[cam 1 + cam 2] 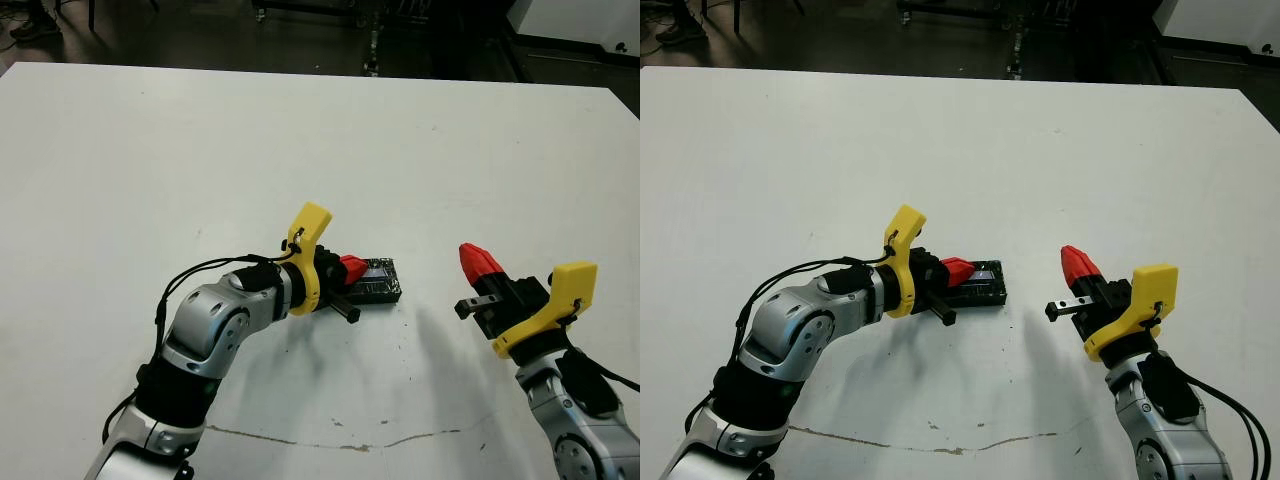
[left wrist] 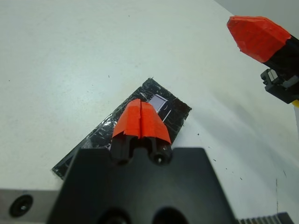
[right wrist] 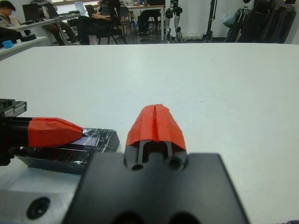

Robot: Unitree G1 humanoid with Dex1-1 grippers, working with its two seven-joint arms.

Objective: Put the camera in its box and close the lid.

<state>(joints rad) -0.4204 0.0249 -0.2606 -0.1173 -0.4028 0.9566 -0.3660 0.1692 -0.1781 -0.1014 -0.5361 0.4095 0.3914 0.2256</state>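
The glossy black box, its lid (image 1: 378, 281) shut, lies flat on the white table, with a pale stripe on its top. My left gripper (image 1: 352, 266) is shut, its red tips low over the lid's left part (image 2: 93, 140); whether they touch it I cannot tell. In the right wrist view the box (image 3: 96, 138) is a low black block. The camera is hidden. My right gripper (image 1: 478, 260) is shut on nothing, a short way to the right of the lid and above the table.
The white table (image 1: 300, 150) stretches far beyond the lid. A thin crack-like mark (image 1: 330, 440) runs along it near me. People sit at desks (image 3: 93, 18) past the far edge in the right wrist view.
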